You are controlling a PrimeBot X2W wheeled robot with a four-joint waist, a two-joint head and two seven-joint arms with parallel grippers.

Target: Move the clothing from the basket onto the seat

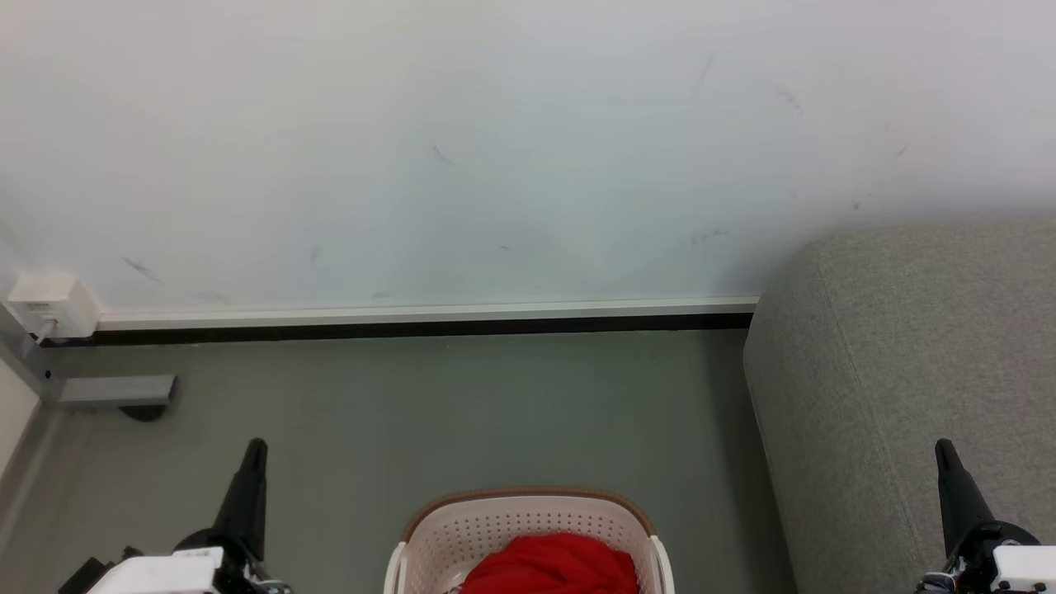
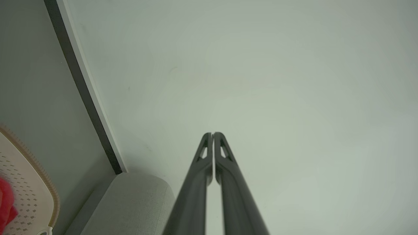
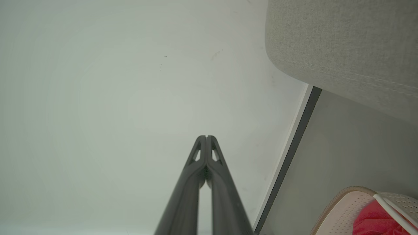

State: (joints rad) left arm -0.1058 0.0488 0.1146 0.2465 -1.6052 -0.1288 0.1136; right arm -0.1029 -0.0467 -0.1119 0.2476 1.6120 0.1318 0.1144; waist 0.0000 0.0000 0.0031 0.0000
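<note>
Red clothing [image 1: 551, 565] lies bunched in the basket [image 1: 528, 516] on the floor [image 1: 462, 412], near the grey seat [image 1: 907, 371]. The left claw [image 1: 257, 446] and right claw [image 1: 943, 447] are closed tight, empty, flanking the basket.

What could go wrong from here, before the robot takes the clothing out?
The left fingers and right fingers are shut, flanking the oval cream perforated plastic basket; reaching in shut might only push the bright red fabric garment.
The large grey upholstered seat stands to the right, so a loosely held garment might fall on the grey floor.
</note>
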